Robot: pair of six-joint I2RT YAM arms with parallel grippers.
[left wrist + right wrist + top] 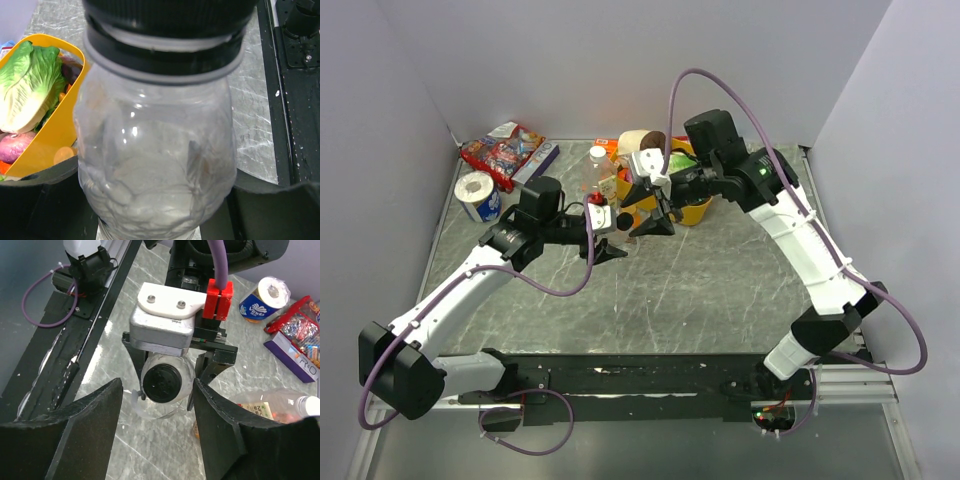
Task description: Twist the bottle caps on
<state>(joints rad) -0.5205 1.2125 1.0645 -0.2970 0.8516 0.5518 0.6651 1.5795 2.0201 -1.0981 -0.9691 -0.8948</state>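
Left pincer (167,390) is clamped around clear bottle (155,165), black cap (161,382) seated on it. Right pincer (655,222) is spread wide, pointed at cap.

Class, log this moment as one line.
left pincer: shut on bottle | black cap: on bottle | right pincer: open, facing cap

The bottle (155,165) is clear plastic, thin and crinkly, with shiny spots on it. Its cap (165,30) is black plastic, smooth and a bit dull. The table (720,290) top looks like grey stone with white streaks, smooth and shiny. The basket (55,140) is smooth yellow plastic. The lettuce (25,85) in it looks like glossy plastic. In the far left corner of the table, the snack bag (505,150) is shiny and crinkly, and the paper roll (477,195) sits in a shiny wrapper.
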